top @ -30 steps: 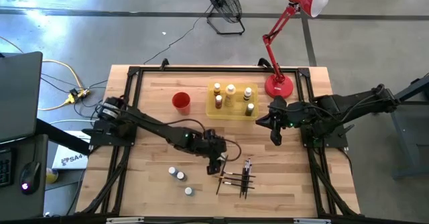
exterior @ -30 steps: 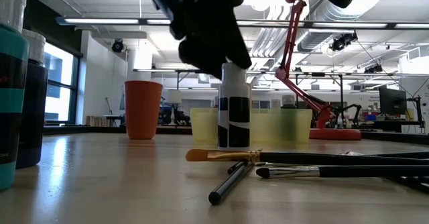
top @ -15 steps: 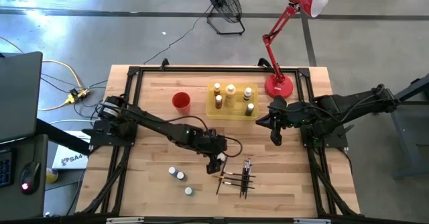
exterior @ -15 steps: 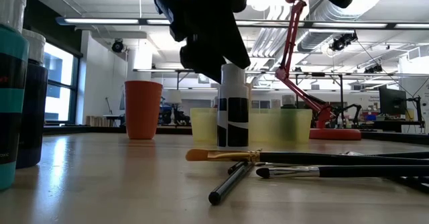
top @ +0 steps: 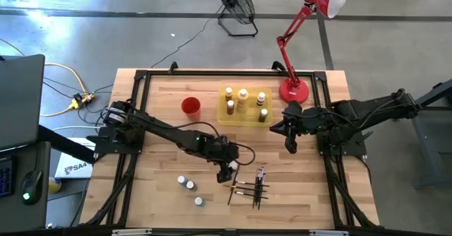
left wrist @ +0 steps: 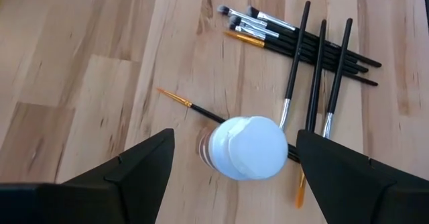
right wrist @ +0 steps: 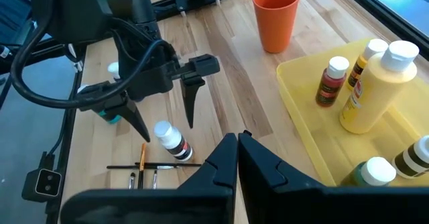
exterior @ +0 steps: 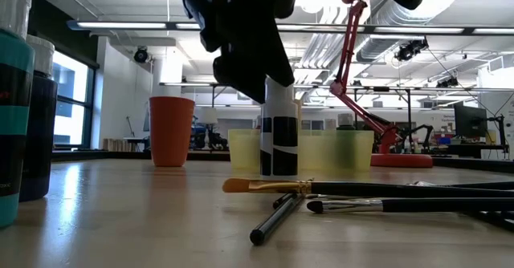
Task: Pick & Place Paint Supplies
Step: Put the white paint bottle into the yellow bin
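Note:
A small dark-and-white bottle with a white cap (left wrist: 249, 147) stands upright on the wooden table (top: 162, 158), right beside the brush pile. My left gripper (top: 227, 167) is open and slants down over it, one finger on each side of the cap with a gap on both sides. Several dark-handled paintbrushes (top: 248, 186) lie crossed on the table just beyond the bottle. One thin brush (left wrist: 191, 105) runs past the bottle's foot. My right gripper (right wrist: 238, 138) is shut with nothing in it and hangs above the table's right side.
A flat yellow tray (top: 224, 117) at the far middle holds several bottles. A red cup (top: 191, 107) stands left of it. Three white-capped bottles (top: 189, 186) stand near the front edge. A red desk lamp's base (top: 294, 91) sits at the far right.
My left gripper has turned a little over the bottle and stays open; in the low view its dark finger now sits lower and to the left of the cap. The bottle and brushes have kept still.

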Robot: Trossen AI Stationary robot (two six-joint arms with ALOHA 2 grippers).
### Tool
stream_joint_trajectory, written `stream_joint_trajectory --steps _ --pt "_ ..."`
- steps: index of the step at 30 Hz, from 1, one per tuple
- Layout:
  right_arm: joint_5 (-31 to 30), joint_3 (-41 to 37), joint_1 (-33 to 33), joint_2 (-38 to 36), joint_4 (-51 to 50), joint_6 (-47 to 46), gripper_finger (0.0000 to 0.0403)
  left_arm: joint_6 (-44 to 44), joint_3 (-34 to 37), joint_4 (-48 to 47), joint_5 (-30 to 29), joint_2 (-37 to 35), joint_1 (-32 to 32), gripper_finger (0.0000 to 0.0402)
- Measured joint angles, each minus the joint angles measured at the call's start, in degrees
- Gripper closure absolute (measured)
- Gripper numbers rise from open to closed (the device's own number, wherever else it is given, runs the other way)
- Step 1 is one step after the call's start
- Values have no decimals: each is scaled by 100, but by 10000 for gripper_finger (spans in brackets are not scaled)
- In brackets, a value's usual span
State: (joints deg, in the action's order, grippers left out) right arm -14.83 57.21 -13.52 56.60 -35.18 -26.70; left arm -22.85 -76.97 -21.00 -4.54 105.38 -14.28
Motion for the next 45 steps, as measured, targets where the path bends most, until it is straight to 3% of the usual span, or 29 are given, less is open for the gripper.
stream_joint_trajectory --steps 39,45 --pt "-22 0 1 0 26 -11 398 -17 2 219 72 219 -72 94" --pt "-51 0 0 0 28 -2 398 -16 2 587 72 219 -72 94"
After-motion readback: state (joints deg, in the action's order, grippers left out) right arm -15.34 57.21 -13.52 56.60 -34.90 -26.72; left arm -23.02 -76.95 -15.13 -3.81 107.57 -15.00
